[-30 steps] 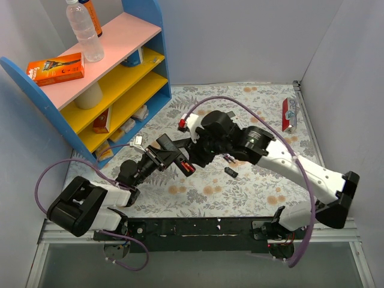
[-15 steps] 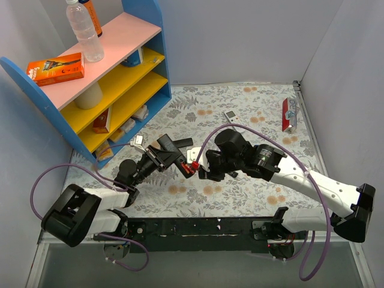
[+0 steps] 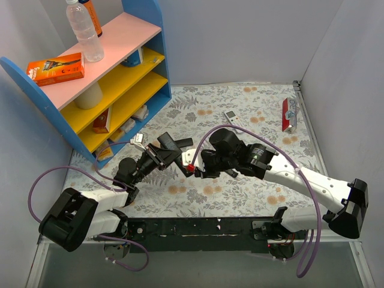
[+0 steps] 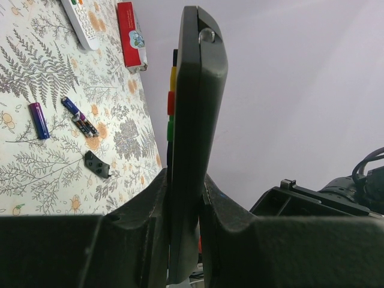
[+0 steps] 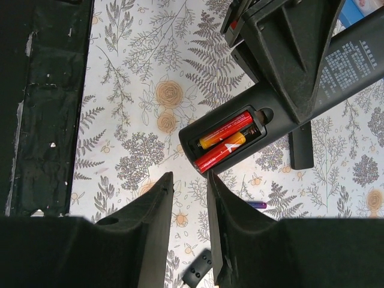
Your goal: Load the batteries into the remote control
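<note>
Status from my end.

Left gripper [image 4: 185, 187] is clamped on the remote control [image 4: 193, 90], which stands on edge between the fingers. The grip is on the lower part of the body, and coloured buttons show along its left edge. In the top view the pair sits at roughly 9 o'clock from the middle of the table [image 3: 264, 102]. The remote's open end points to 4 o'clock, toward the right arm.

Right gripper [image 5: 188, 183]: jaws parted by a narrow gap with nothing between them, only cloth and a small black piece on it visible through it. It hovers just short of the remote's open end, which is at 1 o'clock from the fingertips in the right wrist view. No contact that I can see.

The battery bay is uncovered. Two batteries [image 5: 223, 143] lie in it side by side, red and orange-red, lengthwise along the remote. Whether they are fully seated I cannot tell.

Loose on the cloth, left wrist view:
- purple-blue battery [image 4: 39, 120] at 9 o'clock from the remote
- two more cells [image 4: 70, 105] just right of it, lying close together
- small black piece [image 4: 97, 165] at 8 o'clock, nearer the gripper
- white remote [image 4: 81, 24] and red packet [image 4: 131, 33] at 11 o'clock, far side

Shelf unit [image 3: 114, 36] is at 10 o'clock in the top view, with a bottle [image 3: 84, 30] and an orange box [image 3: 55, 68] on top.
</note>
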Available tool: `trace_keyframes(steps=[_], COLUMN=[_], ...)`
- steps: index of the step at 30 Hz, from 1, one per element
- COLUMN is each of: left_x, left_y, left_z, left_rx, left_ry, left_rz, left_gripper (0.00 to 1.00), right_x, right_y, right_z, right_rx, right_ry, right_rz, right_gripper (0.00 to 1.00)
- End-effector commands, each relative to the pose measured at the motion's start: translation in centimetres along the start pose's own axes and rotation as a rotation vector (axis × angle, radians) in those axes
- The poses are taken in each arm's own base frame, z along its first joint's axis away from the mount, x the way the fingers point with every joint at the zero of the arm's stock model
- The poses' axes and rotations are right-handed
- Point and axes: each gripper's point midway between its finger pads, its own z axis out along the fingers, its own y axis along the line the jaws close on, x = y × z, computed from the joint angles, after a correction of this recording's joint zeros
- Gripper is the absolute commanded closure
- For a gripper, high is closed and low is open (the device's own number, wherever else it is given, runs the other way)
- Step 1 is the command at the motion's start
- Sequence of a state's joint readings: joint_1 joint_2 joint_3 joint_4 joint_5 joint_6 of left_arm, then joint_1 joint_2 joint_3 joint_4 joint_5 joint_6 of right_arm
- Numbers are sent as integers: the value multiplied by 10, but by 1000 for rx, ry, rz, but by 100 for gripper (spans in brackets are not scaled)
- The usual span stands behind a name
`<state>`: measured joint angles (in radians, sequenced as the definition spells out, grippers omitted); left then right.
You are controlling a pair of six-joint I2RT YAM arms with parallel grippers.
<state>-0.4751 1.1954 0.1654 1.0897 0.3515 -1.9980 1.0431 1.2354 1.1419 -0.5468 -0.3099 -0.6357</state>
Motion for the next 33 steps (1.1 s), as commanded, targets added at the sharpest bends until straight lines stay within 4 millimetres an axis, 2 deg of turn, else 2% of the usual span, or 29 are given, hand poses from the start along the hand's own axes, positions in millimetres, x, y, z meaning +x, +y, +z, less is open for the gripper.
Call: trace_keyframes(steps=[1, 23, 33], left_x=[-4, -3, -3], left_y=[-32, -37, -39], left_z=[4, 5, 5], left_rx=[69, 88, 98], left_ry=[10, 26, 30], left_rz=[-189, -200, -207], left_gripper=[100, 100, 100], right_x=[-4, 10, 9], right_y=[-6, -9, -14], right_z=[5, 23, 26], right_rx=[17, 19, 39], right_ry=[-21, 18, 13], right_rz=[-29, -11, 3], right_gripper=[65, 71, 74])
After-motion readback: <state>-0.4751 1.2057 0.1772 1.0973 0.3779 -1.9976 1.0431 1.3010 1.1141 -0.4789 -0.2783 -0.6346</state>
